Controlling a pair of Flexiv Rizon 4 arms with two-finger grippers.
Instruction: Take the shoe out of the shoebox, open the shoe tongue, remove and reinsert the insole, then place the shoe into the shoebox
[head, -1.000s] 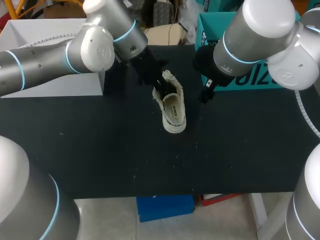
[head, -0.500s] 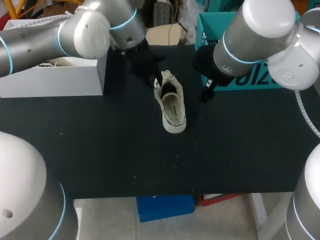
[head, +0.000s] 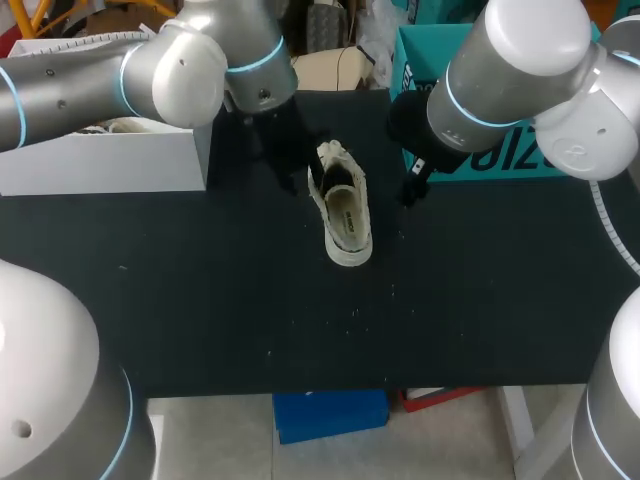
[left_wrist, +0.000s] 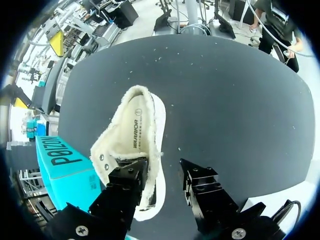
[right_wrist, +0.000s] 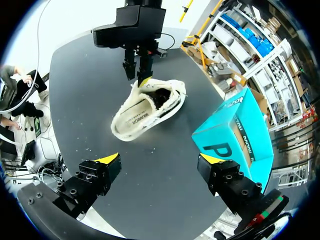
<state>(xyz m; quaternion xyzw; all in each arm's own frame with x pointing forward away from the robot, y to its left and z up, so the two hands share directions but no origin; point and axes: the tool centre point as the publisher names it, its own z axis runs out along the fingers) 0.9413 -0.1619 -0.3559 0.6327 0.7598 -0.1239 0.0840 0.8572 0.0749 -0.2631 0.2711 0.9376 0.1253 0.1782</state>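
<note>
- Already the shoe (head: 343, 215) is out, set mid-worktop toward the far edge. Its tongue looks opened and the insole (head: 345, 222) is seen inside, so the insole work and boxing are judged left.
- Its long axis is laid far-to-near, with the toe judged toward the far edge.
- The left gripper (left_wrist: 162, 172) is held apart at that end, clamping nothing. The right gripper (right_wrist: 161, 161) is spread wide and empty.

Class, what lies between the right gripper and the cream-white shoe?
Nothing but bare black tabletop: the right wrist view shows right gripper and cream-white shoe apart.
</note>
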